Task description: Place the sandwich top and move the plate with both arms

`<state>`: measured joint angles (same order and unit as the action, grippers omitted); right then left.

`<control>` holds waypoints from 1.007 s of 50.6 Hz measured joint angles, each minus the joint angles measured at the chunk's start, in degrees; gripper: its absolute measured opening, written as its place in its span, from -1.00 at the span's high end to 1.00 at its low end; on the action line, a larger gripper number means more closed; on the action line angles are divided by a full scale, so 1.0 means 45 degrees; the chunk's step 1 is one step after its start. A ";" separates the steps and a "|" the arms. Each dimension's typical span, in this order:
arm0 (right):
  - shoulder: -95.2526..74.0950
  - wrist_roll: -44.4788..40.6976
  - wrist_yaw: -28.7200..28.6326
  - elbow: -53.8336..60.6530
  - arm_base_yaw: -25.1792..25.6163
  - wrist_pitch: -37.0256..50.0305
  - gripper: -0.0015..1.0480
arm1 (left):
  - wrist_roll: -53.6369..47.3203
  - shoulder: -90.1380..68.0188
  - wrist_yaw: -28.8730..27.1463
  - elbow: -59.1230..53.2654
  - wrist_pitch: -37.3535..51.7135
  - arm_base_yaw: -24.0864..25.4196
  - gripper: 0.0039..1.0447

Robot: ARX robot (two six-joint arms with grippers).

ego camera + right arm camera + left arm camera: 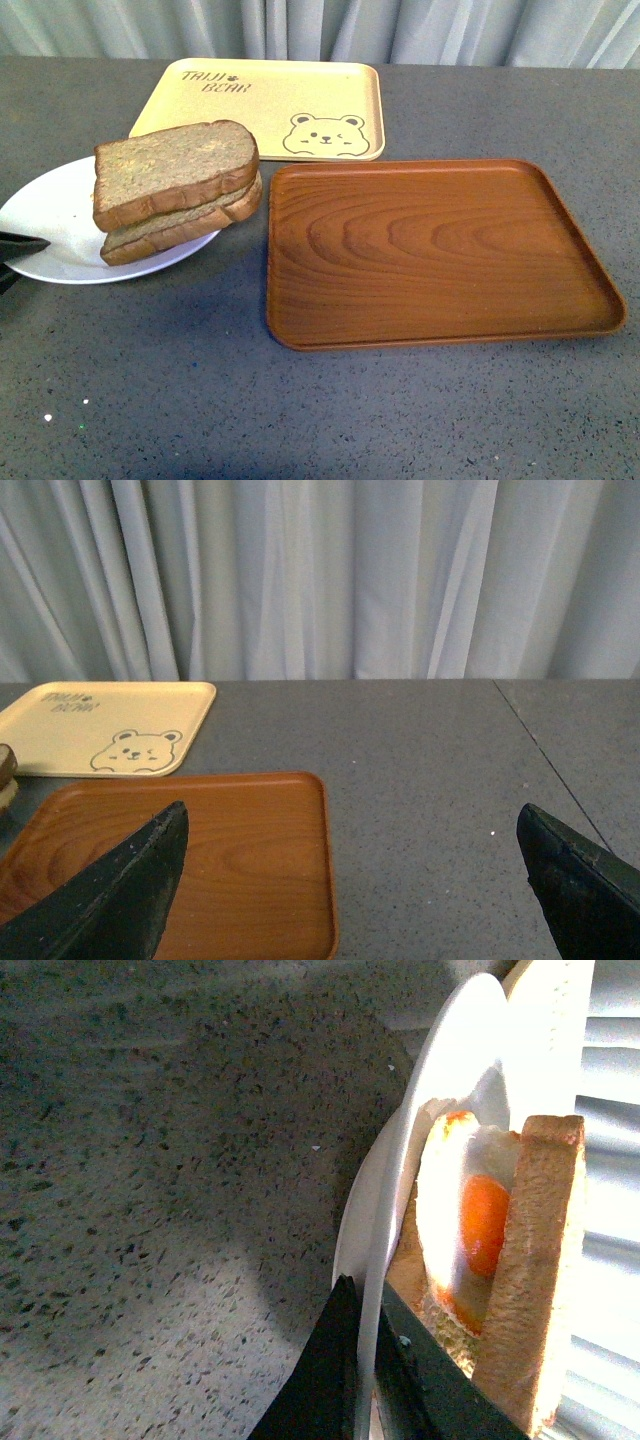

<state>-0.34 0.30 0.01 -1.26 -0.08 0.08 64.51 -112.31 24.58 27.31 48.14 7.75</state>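
Grey speckled counter [180,400] ran back to pale curtains. From the front, the sandwich top [175,165] sat square enough on the lower slice, both on the white plate [50,215] at the counter's left, with the bear tray [270,105] behind and the wooden tray [430,250] just beside them. The left fingers [20,244] showed only as a dark tip at the plate's near-left rim. On the left wrist camera those fingers were pinching the rim between them, one above and one beneath, and the fried egg [480,1225] showed between the slices. On the right wrist camera the right fingers [130,890] stood spread wide and empty above the wooden tray, well apart from the plate. I judged the bread step done and the plate move half set up. Next, the right arm needed to cross to the plate's free rim, clear of the overhanging bread, and grip before both arms lifted level.
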 joint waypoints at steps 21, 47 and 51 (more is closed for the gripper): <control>0.0000 0.0000 0.0000 0.0000 0.0000 0.0000 -0.82 | 0.0729 0.2482 0.0350 -0.0296 -0.0612 0.0117 0.96; 0.0000 0.0000 0.0000 0.0000 0.0000 0.0000 -0.82 | 0.0962 0.0481 -0.1025 0.4405 -0.2798 -0.3211 0.96; 0.0000 0.0000 0.0000 0.0000 0.0000 0.0000 -0.82 | 0.0971 -0.0243 -0.1190 0.5309 -0.3147 -0.3619 0.96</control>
<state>-0.34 0.30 0.01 -1.26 -0.08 0.08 68.88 -113.40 19.22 51.20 33.98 -8.54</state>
